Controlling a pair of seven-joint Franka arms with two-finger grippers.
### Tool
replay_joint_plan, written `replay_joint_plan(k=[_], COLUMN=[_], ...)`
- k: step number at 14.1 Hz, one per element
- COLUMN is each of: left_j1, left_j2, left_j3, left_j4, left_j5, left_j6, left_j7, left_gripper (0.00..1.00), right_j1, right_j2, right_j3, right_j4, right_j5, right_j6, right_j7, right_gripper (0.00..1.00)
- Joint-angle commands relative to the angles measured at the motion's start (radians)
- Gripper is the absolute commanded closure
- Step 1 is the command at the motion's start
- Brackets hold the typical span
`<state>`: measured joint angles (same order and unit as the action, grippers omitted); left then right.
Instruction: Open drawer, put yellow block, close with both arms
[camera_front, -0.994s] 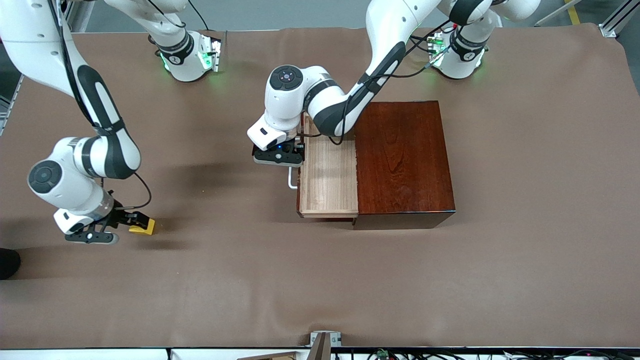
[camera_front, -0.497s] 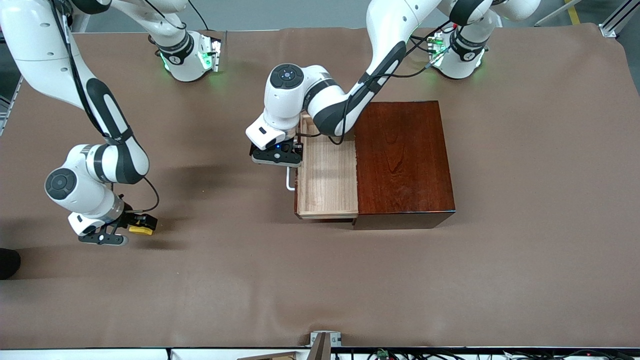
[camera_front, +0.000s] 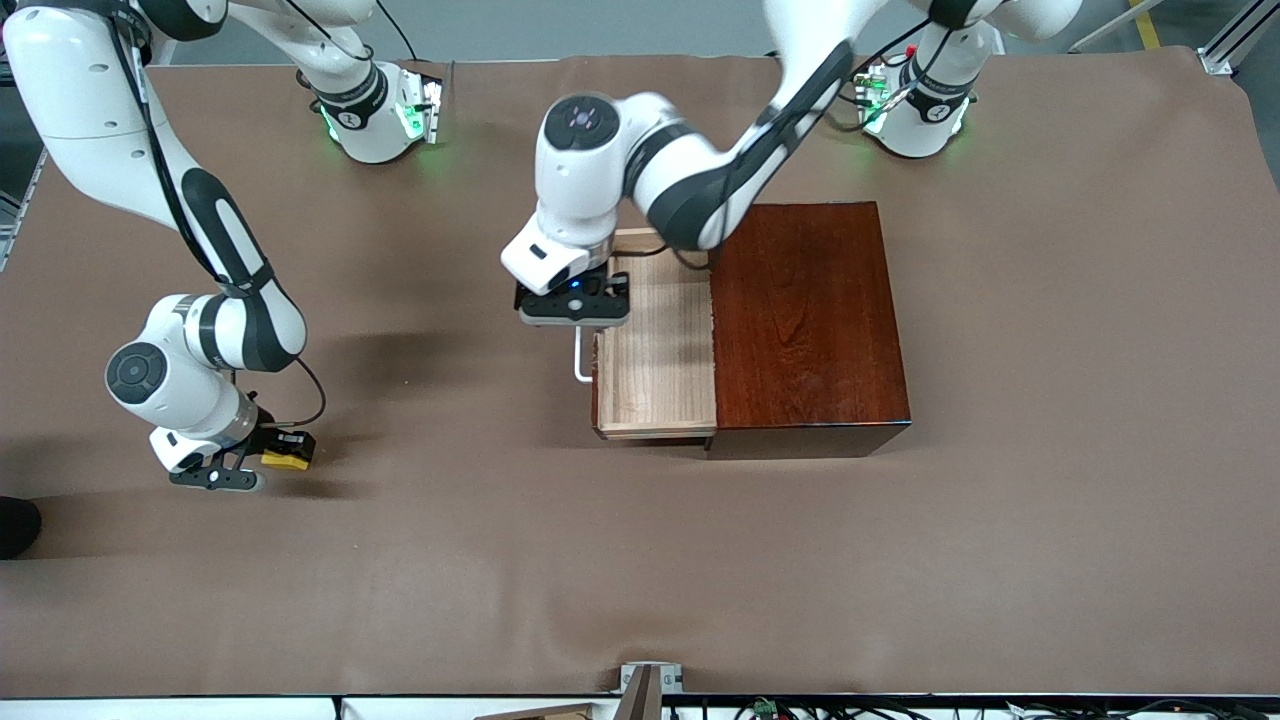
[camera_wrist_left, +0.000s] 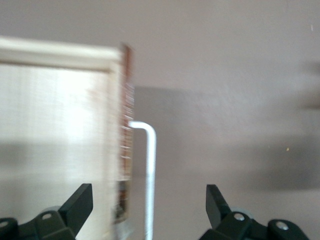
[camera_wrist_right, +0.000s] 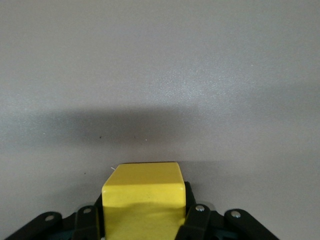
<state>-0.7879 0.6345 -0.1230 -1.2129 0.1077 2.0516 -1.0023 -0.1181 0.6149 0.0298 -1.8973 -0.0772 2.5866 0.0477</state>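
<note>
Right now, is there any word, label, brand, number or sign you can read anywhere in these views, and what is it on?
None can be read.
The yellow block, clamped in the right gripper, is plain.
The drawer and its wooden box carry only wood grain.
The left gripper, open over the white handle, shows no marking.
Small marks on the arm bases are too small to read.

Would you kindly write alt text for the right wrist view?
The right gripper is shut on the yellow block, black fingers pressed against both its sides. Bare brown table fills the rest, crossed by a dark shadow.
</note>
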Motion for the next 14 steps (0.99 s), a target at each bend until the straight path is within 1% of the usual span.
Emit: replay_joint_plan(k=[1, 4, 6, 8, 10, 12, 14], left_j1=[0.08, 0.212, 0.293, 0.396, 0.497, 0.596, 0.672], left_j2=[-0.137, -0.251, -0.321, -0.384, -0.43, -0.467, -0.501], left_j3=[0.002, 0.002, 0.006, 0.002, 0.002, 0.0, 0.0], left_j4=[-0.031, -0.037, -0.045, -0.056, -0.074, -0.118, -0.174], left_j5=[-0.097, -0.134, -0.137, -0.137, -0.137, -0.137, -0.137], left_j6=[-0.128, -0.293, -0.393, -0.493, -0.542, -0.545, -0.545], left_j7=[-0.001, 0.055, 0.182, 0.319, 0.449, 0.552, 0.606], left_gripper=[0.0, 0.0, 0.0, 0.0, 0.0, 0.0, 0.0], right_j1=[-0.011, -0.003, 0.0, 0.015, 0.024, 0.025, 0.023], right_j2=[-0.012, -0.035, -0.076, -0.118, -0.151, -0.175, -0.175], right_j3=[0.015, 0.016, 0.021, 0.035, 0.038, 0.047, 0.079], right_j4=[-0.002, -0.002, 0.001, 0.007, 0.026, 0.062, 0.127], right_j5=[-0.01, -0.01, -0.012, -0.012, -0.012, -0.01, -0.009], right_j6=[-0.003, -0.022, -0.1, -0.169, -0.235, -0.296, -0.362], right_j7=[0.017, 0.006, 0.001, -0.018, -0.069, -0.146, -0.173], right_gripper=[1.0, 1.0, 1.0, 1.0, 1.0, 1.0, 1.0])
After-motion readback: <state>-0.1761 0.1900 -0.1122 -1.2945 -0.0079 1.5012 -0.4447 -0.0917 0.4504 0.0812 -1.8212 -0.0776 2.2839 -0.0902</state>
